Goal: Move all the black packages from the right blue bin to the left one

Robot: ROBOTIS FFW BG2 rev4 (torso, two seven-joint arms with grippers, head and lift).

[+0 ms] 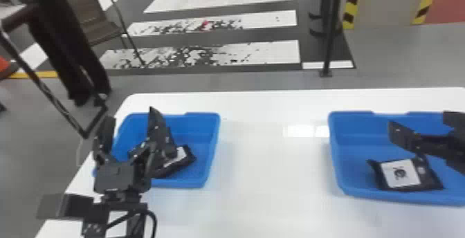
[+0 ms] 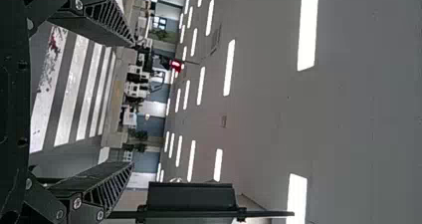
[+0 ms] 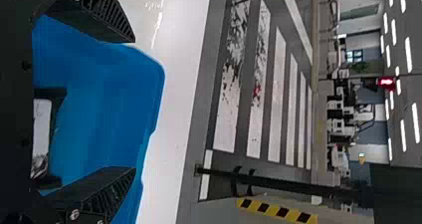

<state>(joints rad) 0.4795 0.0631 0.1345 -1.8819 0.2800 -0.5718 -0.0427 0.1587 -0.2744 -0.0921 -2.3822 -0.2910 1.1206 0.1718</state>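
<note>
Right claw: spread, over the right blue bin; one black package lies inside, label up. Left claw: spread, by the left blue bin, which contains another black package. Both bins rest on the white desk.

The left gripper partly hides the black package in the left bin; the head view's right edge crops the right bin.

Left gripper tilted upward, jaws spread wide, right gripper at the head view's right edge, jaws also apart
</note>
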